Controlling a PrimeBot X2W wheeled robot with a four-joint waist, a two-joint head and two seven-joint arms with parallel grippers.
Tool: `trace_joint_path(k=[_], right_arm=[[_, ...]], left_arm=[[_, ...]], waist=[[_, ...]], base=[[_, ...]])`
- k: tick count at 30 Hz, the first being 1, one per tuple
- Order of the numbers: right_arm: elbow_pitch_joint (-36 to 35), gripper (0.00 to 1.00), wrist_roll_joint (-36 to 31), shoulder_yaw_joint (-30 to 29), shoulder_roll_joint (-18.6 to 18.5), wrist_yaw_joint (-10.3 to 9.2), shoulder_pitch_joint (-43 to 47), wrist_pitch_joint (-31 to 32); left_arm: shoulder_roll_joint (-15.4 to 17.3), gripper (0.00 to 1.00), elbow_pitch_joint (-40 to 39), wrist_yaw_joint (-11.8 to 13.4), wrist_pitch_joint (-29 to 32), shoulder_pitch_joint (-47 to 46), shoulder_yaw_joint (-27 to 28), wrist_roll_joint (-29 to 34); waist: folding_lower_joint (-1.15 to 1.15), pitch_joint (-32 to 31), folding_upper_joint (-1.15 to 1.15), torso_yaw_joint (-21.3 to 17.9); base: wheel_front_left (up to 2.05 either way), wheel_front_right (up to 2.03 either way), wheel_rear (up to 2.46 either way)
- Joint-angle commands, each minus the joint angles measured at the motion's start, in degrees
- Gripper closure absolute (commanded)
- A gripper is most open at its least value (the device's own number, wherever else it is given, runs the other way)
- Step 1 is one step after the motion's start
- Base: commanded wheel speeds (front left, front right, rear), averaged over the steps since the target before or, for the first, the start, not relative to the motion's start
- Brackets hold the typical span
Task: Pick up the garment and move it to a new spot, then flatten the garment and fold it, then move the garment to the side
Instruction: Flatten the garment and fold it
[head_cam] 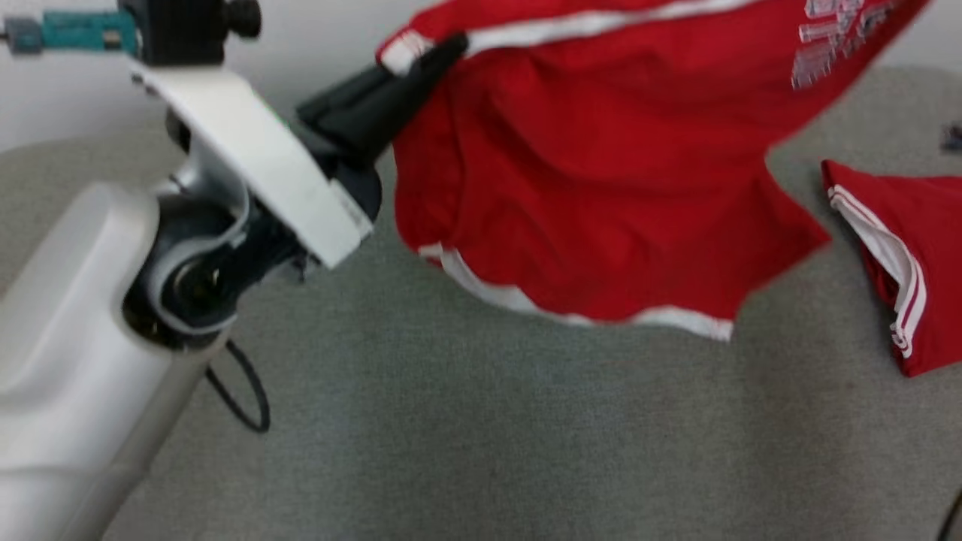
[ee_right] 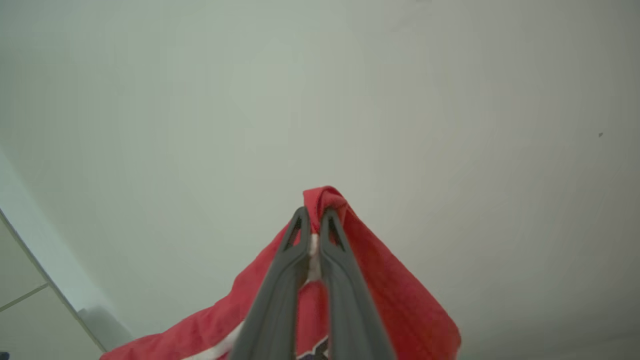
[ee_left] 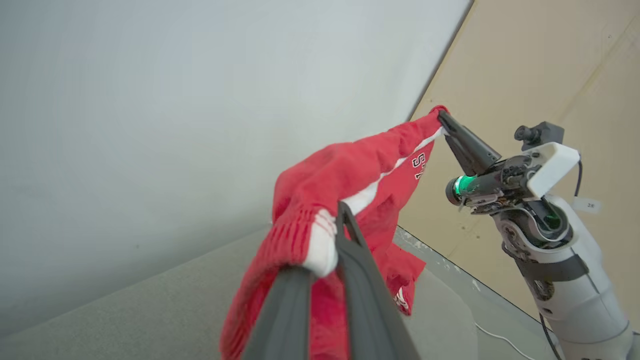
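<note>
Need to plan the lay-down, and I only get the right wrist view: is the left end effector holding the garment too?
Observer: Yes. The left end effector is shut on a white-banded edge of the garment.
Operator: Is the cloth off the surface?
Observer: In the head view its lower hem appears to hang above the grey surface, not lying on it.
Operator: Anything where I might set it down?
Observer: A second piece of red cloth with white stripes lies on that surface, toward the robot's right.
</note>
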Motion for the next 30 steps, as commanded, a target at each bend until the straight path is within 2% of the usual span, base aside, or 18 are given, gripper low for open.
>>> trace_joint_path(k=[1,4,8,11,14,17,19,21,25,30], right_arm=[[3.4,1.0,-3.9,-1.3,2.0,0.01,-5.0,0.4],[11.2,1.0,-12.3,-3.6,5.8,0.01,-16.5,1.0],[18.1,1.0,-18.7,-4.9,7.2,0.01,-27.4,-2.1],[21.8,1.0,-19.0,-3.7,7.3,0.01,-31.4,-6.2],[24.6,1.0,-17.3,-1.3,7.4,0.01,-30.7,-9.7],[24.5,1.0,-16.1,1.0,7.3,0.01,-25.9,-12.3],[22.3,1.0,-14.8,3.0,7.2,0.01,-21.0,-13.1],[19.6,1.0,-13.7,4.8,5.6,0.01,-13.9,-13.6],[13.5,1.0,-10.6,6.5,1.6,0.01,0.8,-13.1],[8.7,1.0,-8.7,6.5,-2.9,0.01,18.7,-13.0]], left_arm=[[-1.1,1.0,3.1,-0.6,-0.5,-3.6,-0.3,2.2],[-3.7,1.0,12.7,-1.4,-3.4,-13.0,-0.7,7.5],[-6.9,1.0,24.7,-2.1,-12.1,-24.6,-0.2,15.6],[-9.5,1.0,32.1,-2.4,-20.3,-29.9,-0.5,20.4],[-11.5,1.0,38.4,-4.0,-27.1,-31.7,-2.3,23.3],[-13.5,1.0,43.0,-5.6,-31.2,-28.6,-5.6,24.6],[-13.9,1.0,44.3,-6.3,-33.0,-25.2,-8.3,25.0],[-13.6,1.0,44.3,-6.7,-34.4,-20.5,-10.8,24.6],[-11.4,1.0,40.8,-6.9,-35.5,-10.8,-15.4,23.0],[-7.0,1.0,34.2,-6.9,-35.9,1.8,-19.2,19.4]], waist=[[-0.01,6.5,0.0,-0.3],[-0.01,10.3,0.0,-0.4],[-0.01,14.1,0.0,-0.5],[-0.01,16.7,0.0,-0.4],[-0.01,18.2,0.0,0.0],[-0.01,18.3,0.0,0.3],[-0.01,17.7,0.0,0.4],[-0.01,16.4,0.0,0.5],[-0.01,14.0,0.0,0.8],[-0.01,8.4,0.0,1.1]], base=[[0.0,0.0,0.0],[0.0,0.0,0.0],[0.0,0.0,0.0],[0.0,0.0,0.0],[0.0,0.0,0.0],[0.0,0.0,0.0],[0.0,0.0,0.0],[0.0,0.0,0.0],[0.0,0.0,0.0],[0.0,0.0,0.0]])
